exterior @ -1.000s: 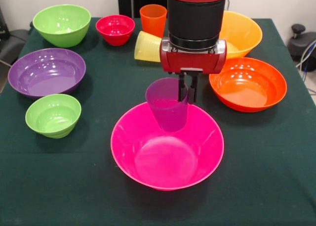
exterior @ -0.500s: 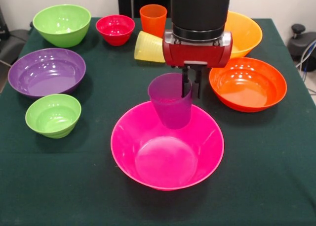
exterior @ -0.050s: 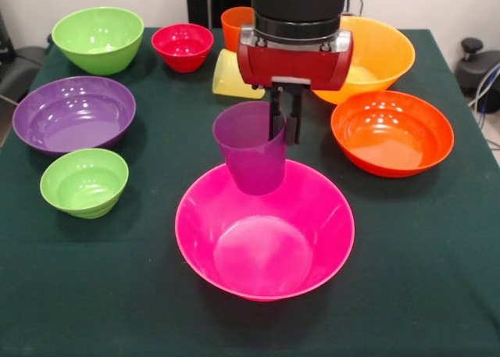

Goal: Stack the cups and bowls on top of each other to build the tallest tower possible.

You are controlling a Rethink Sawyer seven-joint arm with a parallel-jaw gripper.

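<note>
No tower stands yet. The gripper [exterior @ -0.050s: 283, 130] has its fingers [exterior @ -0.050s: 276, 123] pinched on the rim of the purple cup [exterior @ -0.050s: 250, 148], one inside the wall and one outside, and the cup hangs tilted above the far edge of the large pink bowl [exterior @ -0.050s: 312, 259], apparently clear of it (whether its foot touches the bowl's rim cannot be made out). The pink bowl sits empty at the middle of the green worktop [exterior @ -0.050s: 422, 294], a likely base.

Everything else lies singly and unstacked: the purple bowl [exterior @ -0.050s: 74, 113] and small green bowl [exterior @ -0.050s: 83, 182] at the left, the medium green bowl [exterior @ -0.050s: 98, 38] and small red bowl [exterior @ -0.050s: 182, 45] at the back, the orange-red bowl [exterior @ -0.050s: 391, 132] at the right. So nearly the whole build appears still to be done.

The arm covers much of the rear. The yellow cup [exterior @ -0.050s: 228, 77] lies on its side, half hidden; the orange cup [exterior @ -0.050s: 234, 25] is mostly visible; the yellow-orange bowl [exterior @ -0.050s: 383, 52] is partly blocked.
</note>
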